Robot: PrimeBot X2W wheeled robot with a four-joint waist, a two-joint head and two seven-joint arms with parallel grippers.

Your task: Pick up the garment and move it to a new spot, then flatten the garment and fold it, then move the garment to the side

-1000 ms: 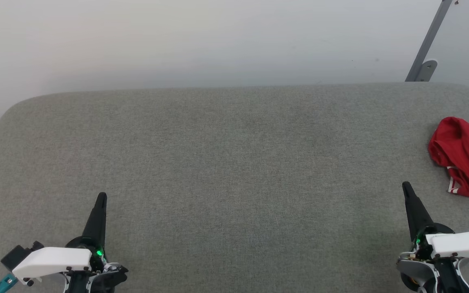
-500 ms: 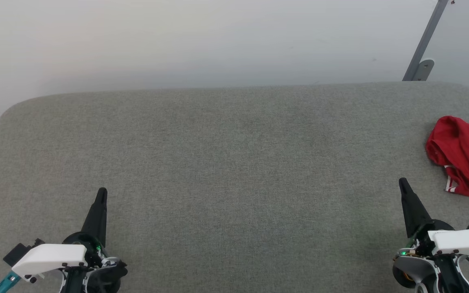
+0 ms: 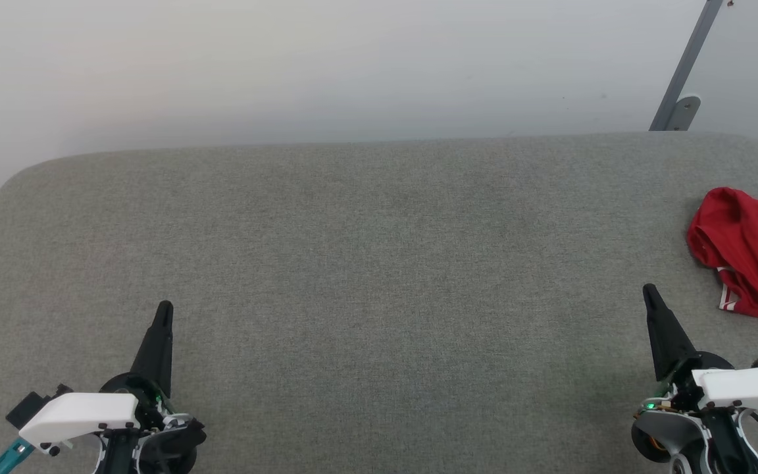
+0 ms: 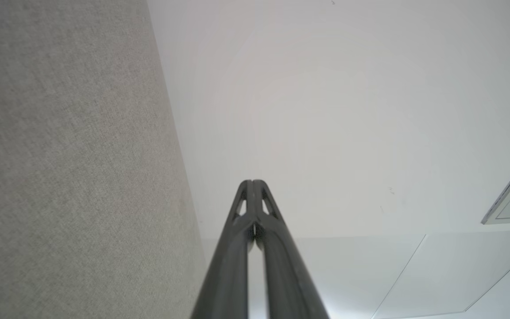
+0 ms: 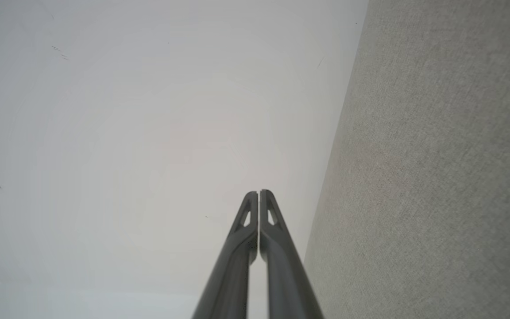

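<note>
The garment (image 3: 751, 253), bright red with a white striped band at its lower edge, lies crumpled at the right edge of the grey fabric surface (image 3: 379, 263), partly cut off by the picture's border. My right gripper (image 3: 648, 291) is shut and empty, a short way left of and nearer than the garment. At the lower left my left gripper (image 3: 164, 307) is shut and empty too. In the left wrist view the left gripper (image 4: 252, 182) has its fingers pressed together, as does the right gripper (image 5: 258, 193) in the right wrist view.
A pale wall rises behind the surface's rounded far edge. A grey metal bracket (image 3: 682, 105) leans on the wall at the upper right. The broad middle of the grey surface has nothing on it.
The head camera has shifted slightly, so the whole picture has moved a little. Both grippers stay shut and the garment lies as before.
</note>
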